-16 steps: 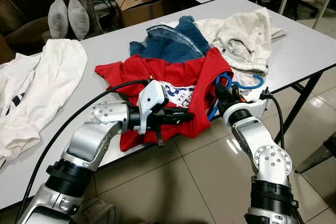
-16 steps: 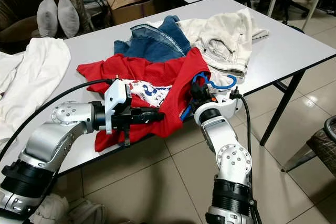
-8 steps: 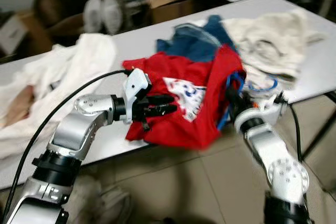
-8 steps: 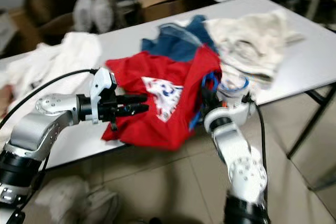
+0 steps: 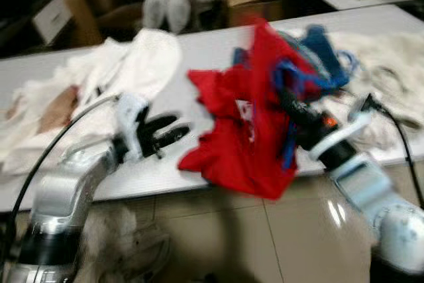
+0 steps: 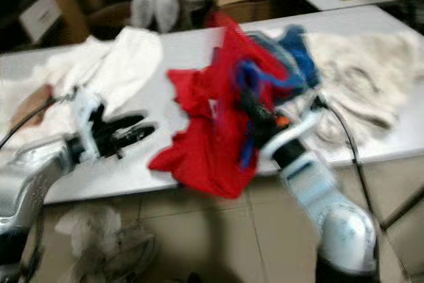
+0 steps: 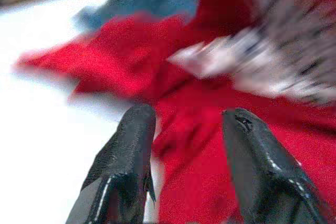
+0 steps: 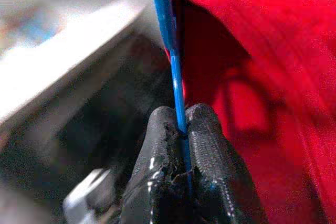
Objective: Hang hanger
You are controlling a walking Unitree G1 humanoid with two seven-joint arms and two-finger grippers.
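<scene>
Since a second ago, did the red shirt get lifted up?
Yes. The red shirt has risen off the table on the blue hanger pinched by the right gripper.

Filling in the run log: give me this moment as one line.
right pincer: shut on blue hanger, red shirt hanging from it | left pincer: open, clear of shirt | table: white clothes

No readable text, labels or numbers; frames motion-blurred, print on red shirt (image 5: 255,130) illegible.
</scene>
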